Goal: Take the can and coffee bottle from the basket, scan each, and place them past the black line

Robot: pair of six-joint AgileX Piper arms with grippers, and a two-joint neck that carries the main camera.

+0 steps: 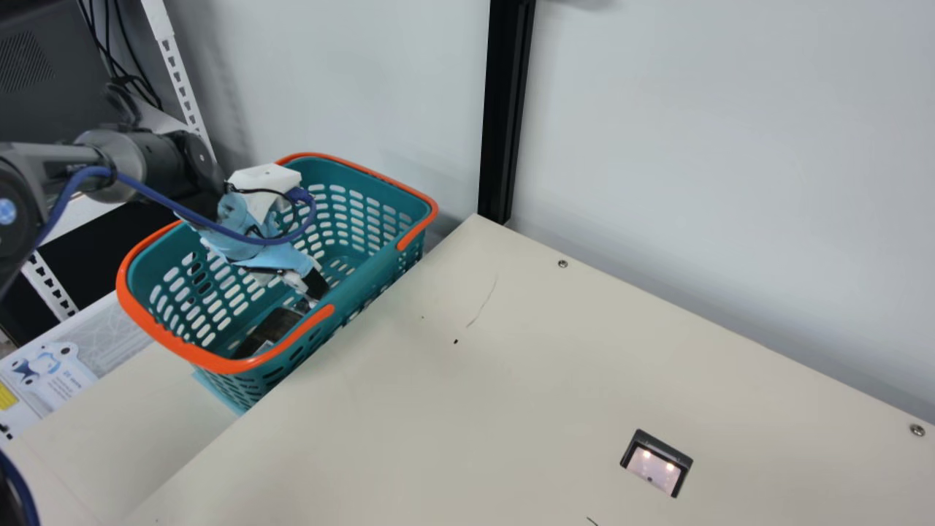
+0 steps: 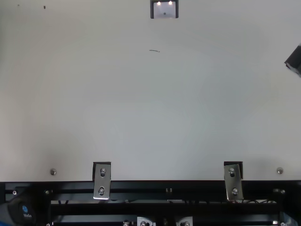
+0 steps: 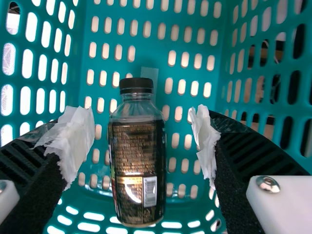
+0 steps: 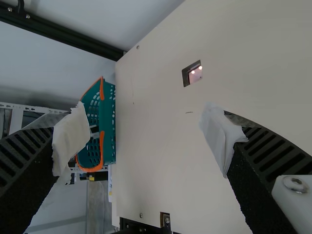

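Observation:
My left gripper (image 1: 310,286) reaches down inside the teal basket (image 1: 372,252) in the main view. Below it lies the dark coffee bottle (image 1: 269,329), near the basket's front side. In the left wrist view the left gripper (image 3: 144,146) is open, its taped fingertips apart on either side of the coffee bottle (image 3: 137,161), which has a black cap and a barcode label. No contact with the bottle is evident. My right gripper (image 4: 141,139) stands open with nothing between its fingers in the right wrist view. At the top view's right edge, part of the right gripper (image 2: 295,60) shows.
A small lit scanner window (image 1: 655,470) is set in the cream table (image 1: 453,409). The basket's orange rim (image 1: 164,340) stands beside the table's left edge. Behind are a white wall and a black upright post (image 1: 504,109); shelving stands at the left.

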